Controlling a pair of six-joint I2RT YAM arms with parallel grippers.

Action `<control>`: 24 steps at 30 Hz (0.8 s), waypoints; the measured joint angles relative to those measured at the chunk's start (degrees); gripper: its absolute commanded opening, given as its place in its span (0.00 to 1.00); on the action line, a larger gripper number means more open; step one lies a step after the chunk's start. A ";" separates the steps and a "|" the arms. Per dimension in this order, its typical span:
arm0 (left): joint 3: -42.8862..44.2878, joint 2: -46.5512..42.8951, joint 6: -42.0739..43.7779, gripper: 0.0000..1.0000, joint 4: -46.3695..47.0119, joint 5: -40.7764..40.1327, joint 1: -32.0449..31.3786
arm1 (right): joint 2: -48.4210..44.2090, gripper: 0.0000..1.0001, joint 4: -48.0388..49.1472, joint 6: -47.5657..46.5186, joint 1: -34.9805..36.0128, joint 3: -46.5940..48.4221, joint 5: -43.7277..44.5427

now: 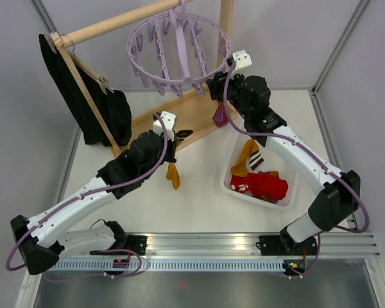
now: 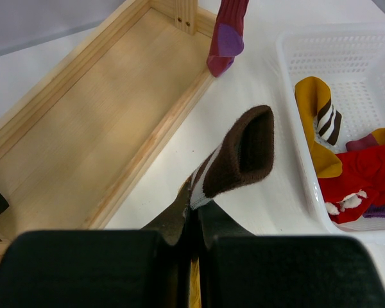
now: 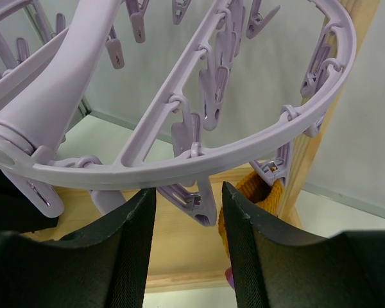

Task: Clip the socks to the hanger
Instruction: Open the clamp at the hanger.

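Pinching fuzzy brown-cuffed mustard sock [image 2: 240, 154] in tightly closed left gripper [image 2: 192, 206] over table's middle; right gripper [image 3: 189, 192] jaws apart, gripping nothing, under smooth, spoked lavender plastic hanger [image 3: 244, 151].

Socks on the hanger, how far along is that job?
Done: one sock hangs clipped on the hanger. In hand: the left fingers pinch a brown-cuffed sock, not yet clipped. Left: that one plus the socks in the basket; the right fingers stand open at a peg.

Lavender hanger ring [image 3: 244, 152] overhead, fingers [image 3: 131, 256] apart around a peg [image 3: 194, 192], mustard sock cuff [image 3: 260, 191] beside wooden post [image 3: 324, 122]
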 measured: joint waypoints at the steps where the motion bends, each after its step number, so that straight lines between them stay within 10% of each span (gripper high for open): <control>1: 0.00 0.02 0.00 0.02 0.00 0.00 0.00 | 0.00 0.52 0.00 0.00 0.00 0.00 -0.07; 24: 0.00 0.00 0.00 0.02 -0.02 0.04 0.00 | -0.11 0.58 -4.76 1.86 -2.14 1.81 -2.62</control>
